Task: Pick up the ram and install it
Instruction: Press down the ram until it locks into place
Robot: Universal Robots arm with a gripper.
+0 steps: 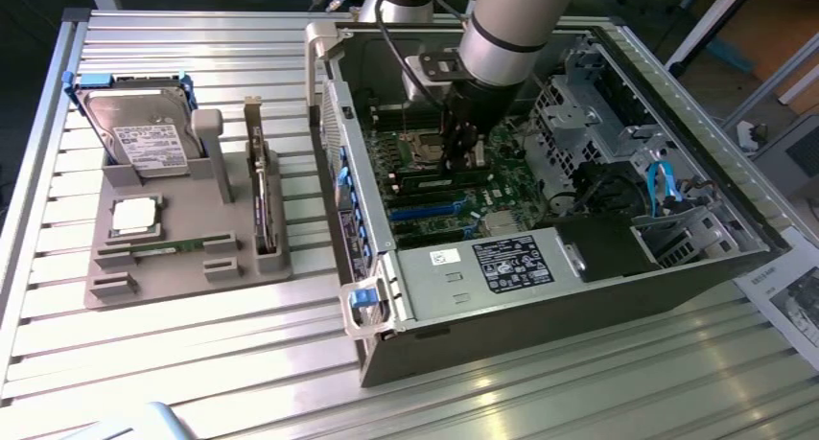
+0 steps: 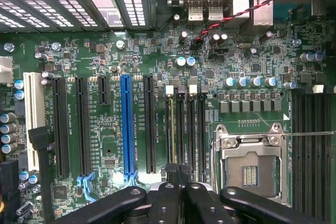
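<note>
- Green ram (image 2: 171,129) sits edge-on in one of the motherboard's (image 2: 105,56) memory slots, inside the open computer case (image 1: 538,267) on the table (image 1: 192,363).
- Jaws (image 2: 179,182) hang just above its end; whether they grip it I cannot tell.
- Good seating, I judge, needs a straight, even push along the slot, without tilt.

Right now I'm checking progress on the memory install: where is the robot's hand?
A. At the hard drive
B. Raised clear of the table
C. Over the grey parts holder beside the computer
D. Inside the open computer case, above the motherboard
D: in the exterior view the hand reaches down into the open computer case, just above the motherboard.
</note>
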